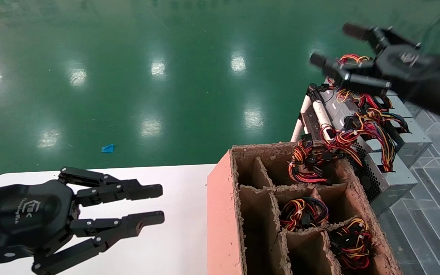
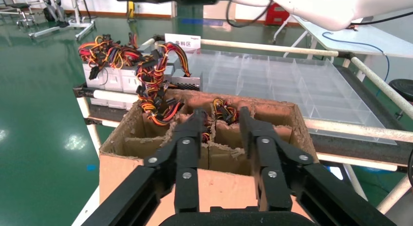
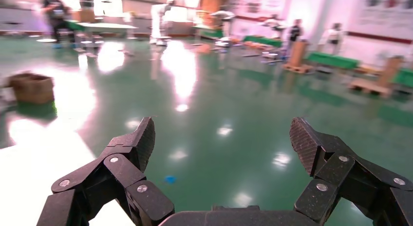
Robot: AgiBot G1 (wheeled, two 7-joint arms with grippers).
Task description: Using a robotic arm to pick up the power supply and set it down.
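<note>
Several grey power supply boxes [image 1: 393,179] with red, orange, yellow and black wire bundles [image 1: 361,128] lie in a row on a rack at the right. The left wrist view shows them [image 2: 111,79] beyond the carton. My right gripper [image 1: 332,44] hangs open in the air above the far end of that row, holding nothing. In its own wrist view the right gripper [image 3: 222,136] spreads wide over bare green floor. My left gripper [image 1: 161,204] stands open and empty over the white table [image 1: 181,183], just left of the carton; its left wrist view [image 2: 220,116] faces that carton.
A tall cardboard carton [image 1: 224,214] with dividers stands at the table's right edge, with wire bundles [image 1: 304,212] in some cells. White pipe rails [image 1: 321,112] frame the rack. A clear divided plastic tray [image 2: 292,84] lies to the right of the carton. A blue scrap [image 1: 107,148] lies on the green floor.
</note>
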